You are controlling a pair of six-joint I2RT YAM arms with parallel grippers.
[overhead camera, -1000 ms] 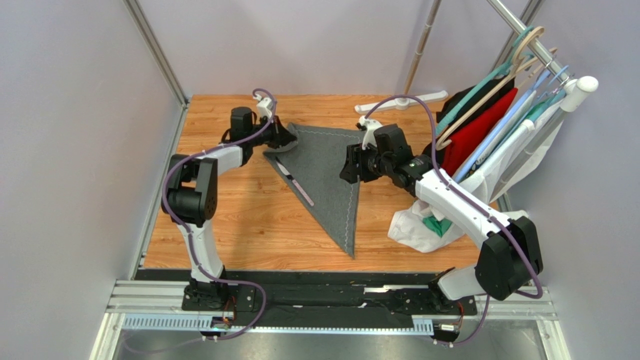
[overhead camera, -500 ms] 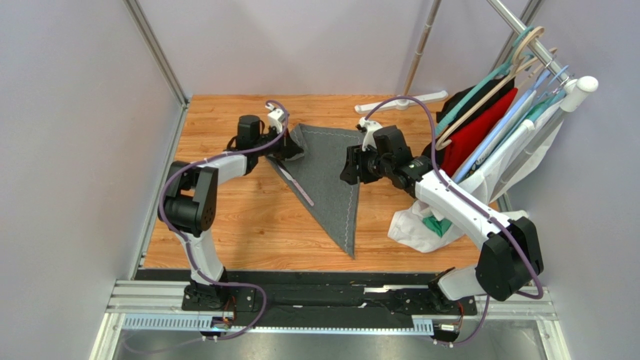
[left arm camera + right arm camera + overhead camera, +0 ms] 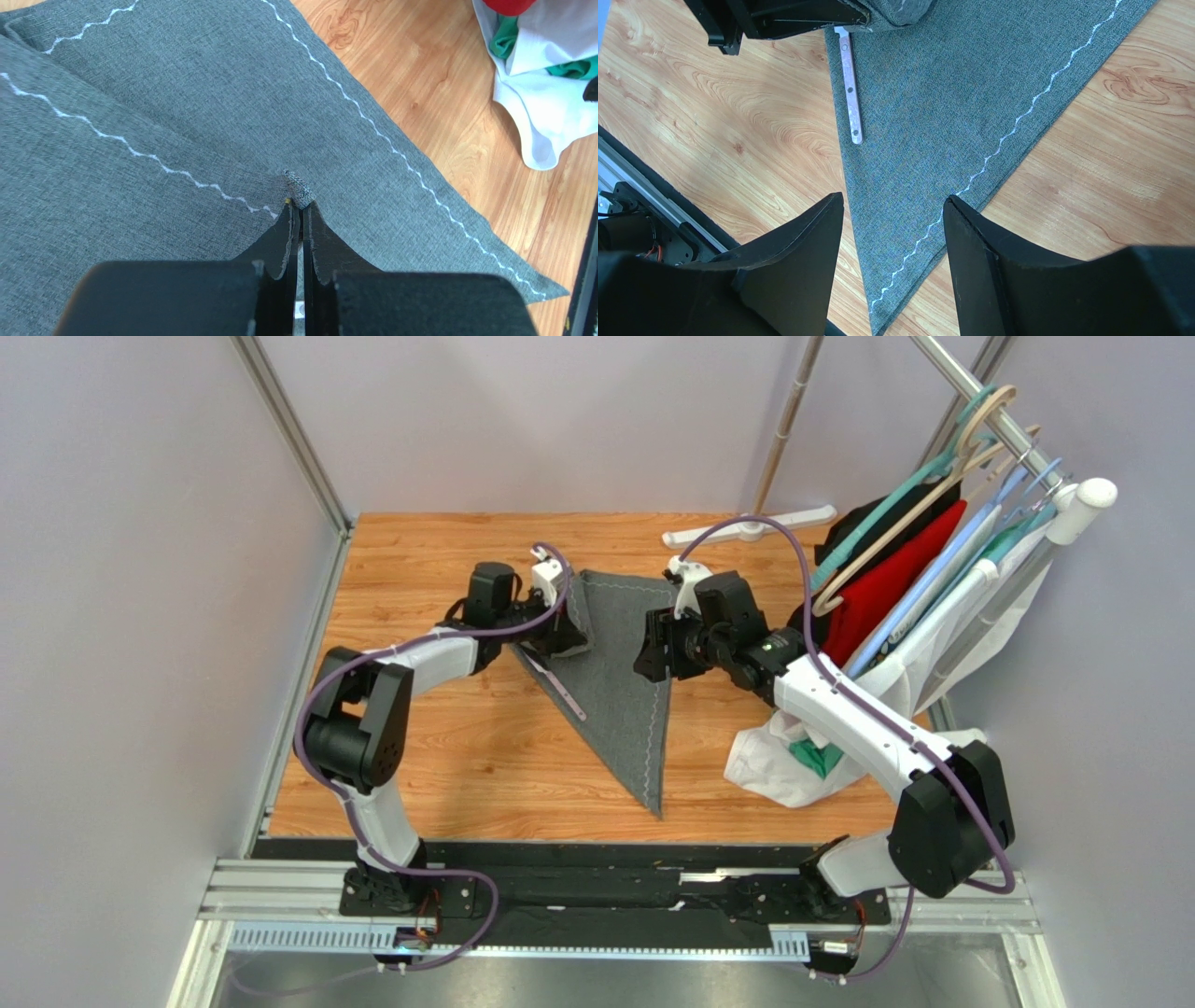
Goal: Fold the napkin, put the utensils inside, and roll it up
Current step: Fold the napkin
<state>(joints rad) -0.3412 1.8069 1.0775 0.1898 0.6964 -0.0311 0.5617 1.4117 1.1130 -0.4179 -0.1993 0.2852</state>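
— What do you count on the table [image 3: 421,742]?

— One napkin [image 3: 624,686], and I make out a single utensil [image 3: 850,84], a thin pale lilac stick. Whether more lie under the fold I cannot tell. Two arms, one pincer each.

— How does the napkin look?

— Dark grey and felt-like, folded to a long triangle mid-table with its point toward the arm bases. A pale wavy stitch runs along the edges. The utensil lies along its left edge, and its far end runs under a lifted flap.

— And the pincers?

— My left pincer [image 3: 300,210] is pressed together, pinching the napkin's edge at the far left corner and holding that flap over the cloth. My right pincer [image 3: 892,210] is spread above the right edge — gripping nothing.
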